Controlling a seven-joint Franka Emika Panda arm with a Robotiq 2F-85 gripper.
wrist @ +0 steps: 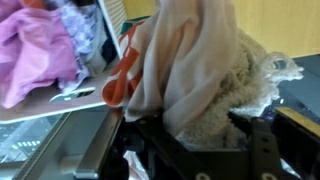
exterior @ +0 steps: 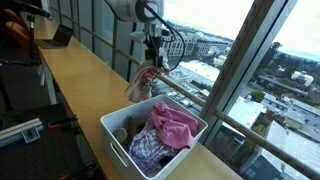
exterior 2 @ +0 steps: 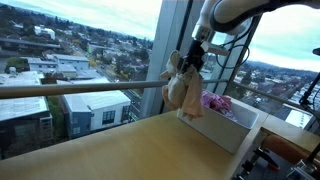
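Beige soft cloth garment with a lacy cream edge and an orange patch [wrist: 190,70]: hangs bunched in the air, gathered at the top and drooping below. In both exterior views [exterior: 140,85] [exterior 2: 180,88] it is clear of the tabletop, just beside one end of the bin. Whether its lower end brushes the bin rim cannot be told.

Gripper, black two-fingered Robotiq claw [wrist: 195,132]: closed most of the way, with the fingers pinching the upper folds of the garment from both sides. The fabric fills the gap between them. Seen from outside [exterior: 152,62] [exterior 2: 192,58], it points downward with the cloth trailing beneath.

White rectangular plastic bin [exterior: 115,140] [exterior 2: 225,128]: stands on the table near the window edge and is full of laundry. On top lies a crumpled pink garment [exterior: 172,122] [exterior 2: 215,101] [wrist: 35,50]. Beside it is a purple-and-white checked cloth [exterior: 148,148].

Long pale wooden table [exterior: 80,75] [exterior 2: 100,150]: runs along the glass wall.

Horizontal window rail [exterior 2: 80,88]: passes behind the hanging garment. City rooftops lie beyond the glass.
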